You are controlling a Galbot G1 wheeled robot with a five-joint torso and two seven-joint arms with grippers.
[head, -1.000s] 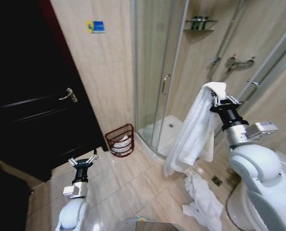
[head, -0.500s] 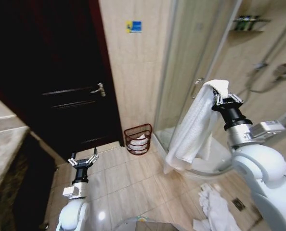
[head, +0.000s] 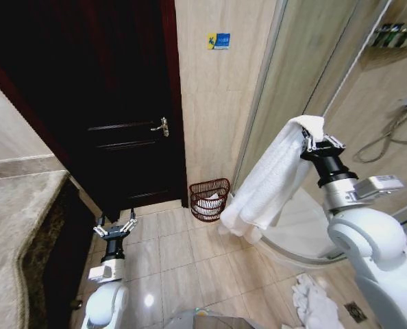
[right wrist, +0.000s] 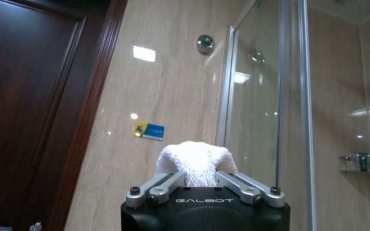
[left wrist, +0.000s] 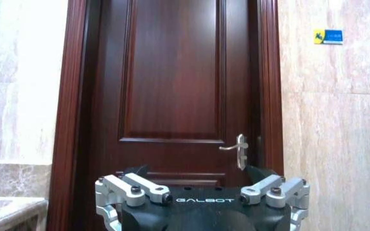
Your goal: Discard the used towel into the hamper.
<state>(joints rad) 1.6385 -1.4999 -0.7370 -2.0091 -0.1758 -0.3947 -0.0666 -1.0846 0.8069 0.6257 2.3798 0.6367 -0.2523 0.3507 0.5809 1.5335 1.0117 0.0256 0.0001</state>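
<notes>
Nearest, the left gripper (head: 115, 230) hangs low over the glossy beige floor tiles (head: 190, 274), its jaws spread wide and empty. A crumpled white cloth (head: 313, 301) lies on the floor by the robot's right side. Higher up, the right gripper (head: 318, 145) has its jaws closed on the top fold of a thick white terry towel (head: 265, 185), which drapes long and soft toward the floor, its loose end hanging beside the curved glass shower enclosure (head: 292, 82).

Farther off, the small round reddish-brown wire hamper (head: 209, 199) stands on the floor against the beige tiled wall (head: 210, 110), between the dark wooden door (head: 121, 103) and the shower, with white fabric already inside it.

The hamper's mouth looks narrow and the towel bulky, so a release that is off-centre would likely leave it hanging over the rim or on the floor; the light basket might also tip.
</notes>
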